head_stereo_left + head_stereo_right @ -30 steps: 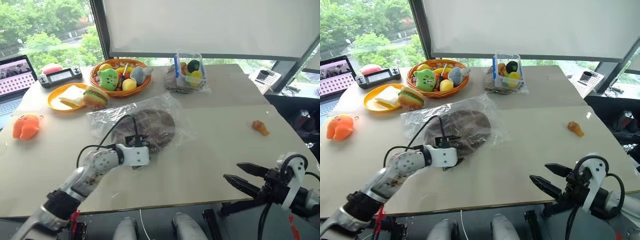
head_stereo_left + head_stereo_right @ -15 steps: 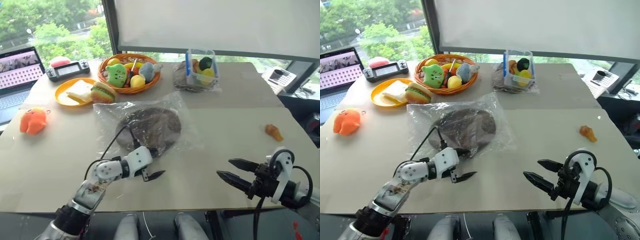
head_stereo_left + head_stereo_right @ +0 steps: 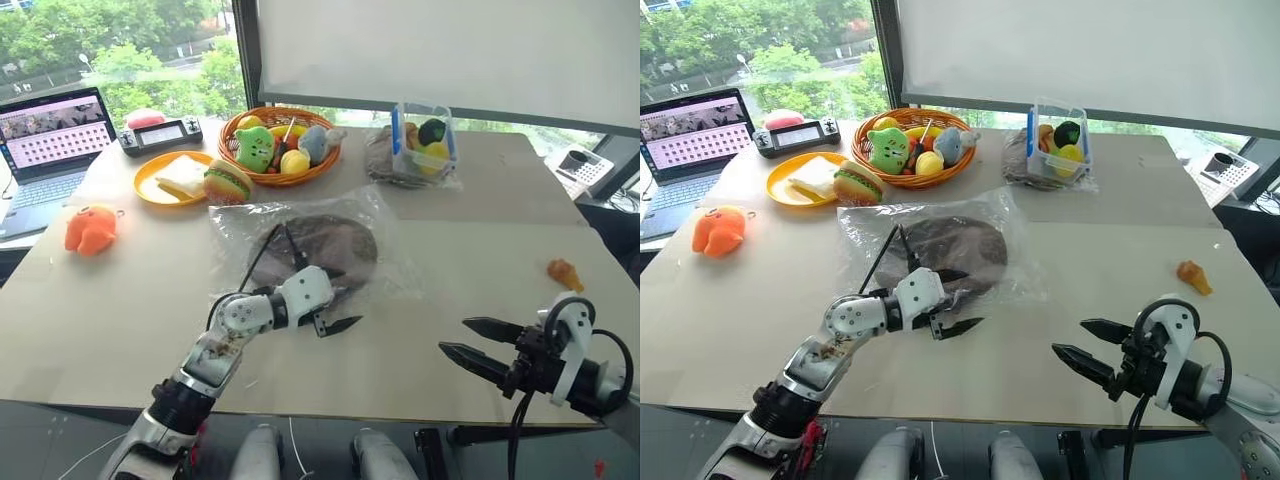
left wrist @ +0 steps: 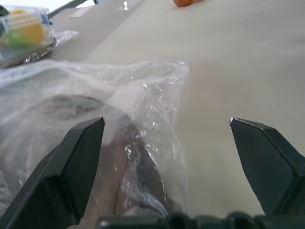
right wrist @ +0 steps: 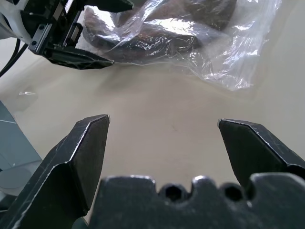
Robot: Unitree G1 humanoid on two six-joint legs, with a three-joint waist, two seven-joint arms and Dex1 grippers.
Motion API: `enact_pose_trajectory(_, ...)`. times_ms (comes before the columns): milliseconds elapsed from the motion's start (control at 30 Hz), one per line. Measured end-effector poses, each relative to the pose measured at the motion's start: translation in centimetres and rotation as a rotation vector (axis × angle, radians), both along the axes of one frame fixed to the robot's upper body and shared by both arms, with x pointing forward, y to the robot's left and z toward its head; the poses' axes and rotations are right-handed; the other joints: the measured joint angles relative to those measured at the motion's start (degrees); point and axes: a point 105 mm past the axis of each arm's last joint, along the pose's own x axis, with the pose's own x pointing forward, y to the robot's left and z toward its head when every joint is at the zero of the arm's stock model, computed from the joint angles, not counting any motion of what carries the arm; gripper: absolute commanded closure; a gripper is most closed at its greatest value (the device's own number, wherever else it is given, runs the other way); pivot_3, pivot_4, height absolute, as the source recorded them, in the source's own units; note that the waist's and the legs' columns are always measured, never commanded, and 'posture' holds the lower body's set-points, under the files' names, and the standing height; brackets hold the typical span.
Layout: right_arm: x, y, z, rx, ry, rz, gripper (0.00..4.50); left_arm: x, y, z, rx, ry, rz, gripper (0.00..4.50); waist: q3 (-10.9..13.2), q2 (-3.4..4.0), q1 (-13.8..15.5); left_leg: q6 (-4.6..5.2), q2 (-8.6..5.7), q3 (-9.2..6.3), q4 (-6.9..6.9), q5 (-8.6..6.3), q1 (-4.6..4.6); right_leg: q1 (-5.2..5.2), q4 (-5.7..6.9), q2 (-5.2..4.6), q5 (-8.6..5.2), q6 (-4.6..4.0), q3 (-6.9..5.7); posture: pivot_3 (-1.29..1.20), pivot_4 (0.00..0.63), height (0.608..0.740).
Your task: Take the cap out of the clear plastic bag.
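Note:
The clear plastic bag lies flat mid-table with the dark brown cap inside it. My left gripper is open at the bag's near edge. One finger reaches over the plastic and the other stays over bare table. In the left wrist view the crinkled bag and the cap lie between the spread fingers. My right gripper hovers open over the table's front right, apart from the bag and holding nothing. The right wrist view looks across bare table to the bag and the left gripper.
At the back stand an orange basket of plush toys, a yellow plate with a toy hamburger, and a clear tub of toy fruit. An orange plush and a laptop are at left; a small orange toy is at right.
The camera has swung, shifting the whole scene. My left gripper slid right along the bag's near edge and rolled, still open. The right gripper has moved a little to the left.

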Motion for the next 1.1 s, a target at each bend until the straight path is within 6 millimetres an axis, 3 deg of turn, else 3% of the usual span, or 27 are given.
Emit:
enact_pose_trajectory(100, 0.0, -0.2, 0.1, -0.002, -0.003, -0.01, 0.07, 0.4, -1.7, -0.3, 0.044, -0.029, -0.01, 0.0, 0.0, 0.0, 0.1, 0.03, -0.03, -0.05, -0.02, -0.02, -0.06, -0.01, -0.03, 0.01, 0.0, 0.0, -0.01, 0.0, 0.15, 0.74)
enact_pose_trajectory(167, 0.0, -0.4, 0.1, -0.004, -0.005, -0.023, 0.07, 0.9, -4.9, -1.4, 0.111, -0.036, -0.026, 0.0, 0.0, 0.0, 0.2, 0.05, -0.07, -0.17, 0.01, -0.02, -0.25, -0.09, -0.06, 0.01, 0.02, 0.01, -0.06, 0.0, 0.15, 0.74)
enact_pose_trajectory(267, 0.0, -0.4, 0.1, -0.006, -0.007, -0.028, 0.07, 0.9, -6.6, -2.2, 0.149, -0.017, -0.037, 0.0, 0.0, -0.01, 0.1, 0.05, -0.1, -0.26, 0.04, -0.02, -0.31, -0.11, -0.06, 0.01, 0.01, 0.04, -0.1, 0.0, 0.15, 0.74)
enact_pose_trajectory(500, -0.3, -0.5, 0.3, -0.004, -0.022, -0.058, 0.07, 2.3, -9.8, -3.1, 0.216, 0.075, 0.008, 0.0, 0.0, 0.0, 0.1, 0.06, -0.19, -0.47, 0.17, -0.01, -0.38, -0.04, -0.05, 0.03, 0.01, 0.12, -0.16, 0.0, 0.15, 0.74)
enact_pose_trajectory(700, -0.7, -0.6, 0.1, 0.0, -0.02, -0.092, 0.07, 3.5, -10.4, -3.3, 0.218, 0.137, 0.047, 0.0, 0.0, 0.05, -0.1, 0.06, -0.2, -0.55, 0.13, -0.01, -0.44, -0.06, -0.06, 0.04, 0.01, 0.12, -0.2, 0.0, 0.15, 0.74)
enact_pose_trajectory(800, -0.9, -0.5, 0.0, -0.004, -0.019, -0.096, 0.0, 3.7, -10.2, -3.9, 0.184, 0.224, 0.073, 0.75, 0.0, 0.04, 0.0, 0.07, -0.21, -0.58, 0.21, -0.01, -0.42, 0.02, -0.06, 0.04, 0.02, 0.14, -0.2, 0.0, 0.15, 0.74)
enact_pose_trajectory(1100, -1.0, -0.5, 0.0, -0.004, -0.019, -0.109, 0.0, 4.4, -10.1, -4.6, 0.159, 0.298, 0.094, 3.88, -0.1, 0.03, -1.2, 0.08, -0.22, -0.71, 0.23, 0.0, -0.27, 0.16, -0.04, 0.09, 0.05, 0.13, -0.2, 0.0, 0.15, 0.74)
